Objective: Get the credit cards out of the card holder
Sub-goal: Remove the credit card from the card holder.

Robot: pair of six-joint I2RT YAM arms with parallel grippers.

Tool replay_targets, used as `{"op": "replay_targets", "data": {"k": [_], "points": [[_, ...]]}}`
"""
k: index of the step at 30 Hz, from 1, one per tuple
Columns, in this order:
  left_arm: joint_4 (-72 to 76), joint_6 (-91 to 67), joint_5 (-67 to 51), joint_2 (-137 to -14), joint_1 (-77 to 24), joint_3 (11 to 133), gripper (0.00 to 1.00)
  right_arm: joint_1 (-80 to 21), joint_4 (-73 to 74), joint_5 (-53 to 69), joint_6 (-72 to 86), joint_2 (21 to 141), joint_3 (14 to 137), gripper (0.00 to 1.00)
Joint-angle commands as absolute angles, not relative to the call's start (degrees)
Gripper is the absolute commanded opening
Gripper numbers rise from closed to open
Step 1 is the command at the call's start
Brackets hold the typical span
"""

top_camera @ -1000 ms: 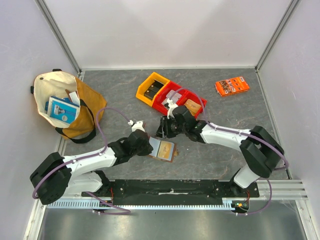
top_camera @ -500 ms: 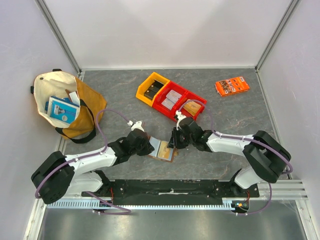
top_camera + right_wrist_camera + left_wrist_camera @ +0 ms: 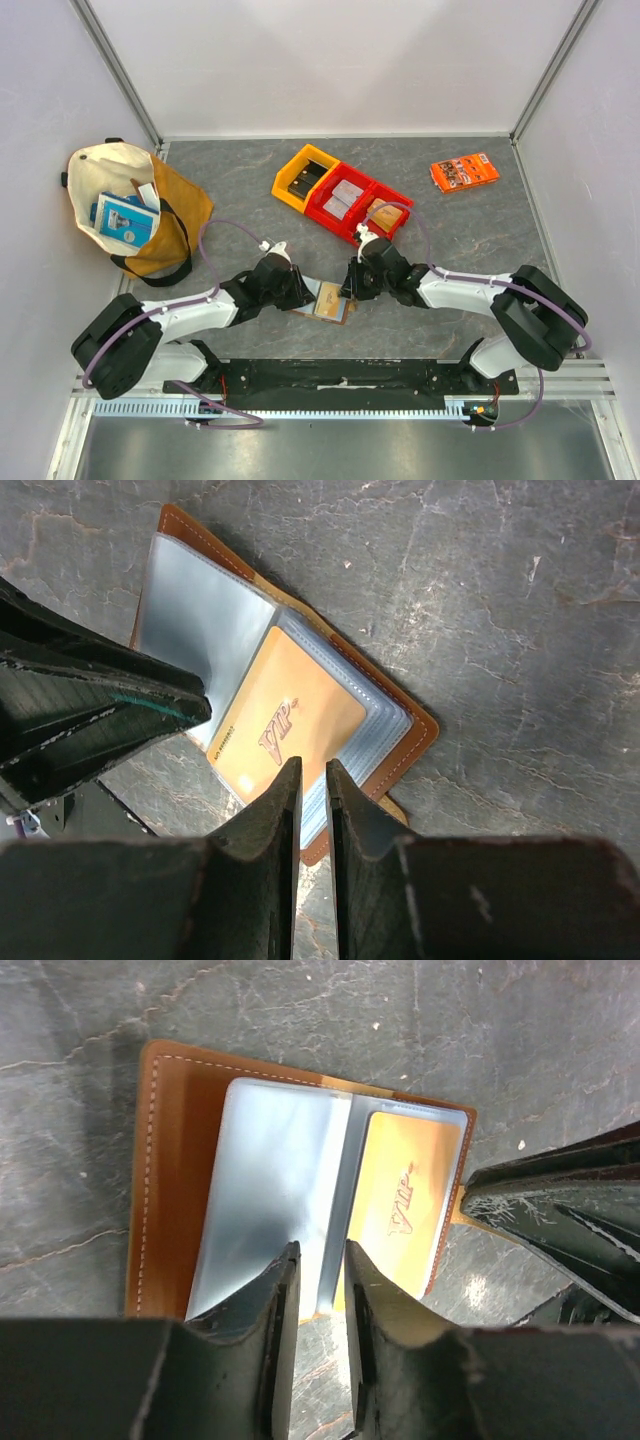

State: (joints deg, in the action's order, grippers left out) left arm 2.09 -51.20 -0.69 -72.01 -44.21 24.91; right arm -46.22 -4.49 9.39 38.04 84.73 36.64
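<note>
Between the two sets of fingers, flat on the bench: the card holder, spread open, brown leather down, clear sleeves up. Shows one of the credit cards plainly, an orange-gold VIP card, tucked into the page on the right arm's side. Hides any others, if present, behind the stacked sleeves.

Just ahead of the right fingers: that card's outer long edge. Runs slantwise across the tips, long axis nearer to following the line of reach than crossing it. Stand nearly together, with only a thin slot between, right over the sleeve edges. Cannot tell if pinching a card edge, a sleeve, or nothing.

Ahead of the left fingers: the empty-looking clear sleeve, tips at its near short edge, beside the fold. Stand a little apart, gripping nothing visible. Seen from these tips, the VIP card: ahead and to the right, long axis pointing away, with the right fingers meeting its outer side.

Nearer the card, then: the right arm. Probably calls for a pull outward toward the right fingers, across the long axis, with the left fingers pinning the empty page to stop the holder sliding along.
</note>
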Motion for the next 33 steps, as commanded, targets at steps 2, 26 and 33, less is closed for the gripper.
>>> {"op": "replay_targets", "data": {"k": [2, 26, 33], "points": [[6.3, -49.9, -4.2, -72.8, -43.3, 25.8, 0.39, -46.0, -7.0, 8.8, 38.4, 85.8, 35.8, 0.21], [19.3, -52.3, -14.3, -74.7, -37.8, 18.3, 0.36, -46.0, -7.9, 11.5, 34.5, 93.2, 37.7, 0.14], [20.3, -53.8, -14.7, -74.6, -36.6, 16.3, 0.36, -46.0, -7.3, 11.3, 32.9, 94.7, 38.2, 0.14]]}}
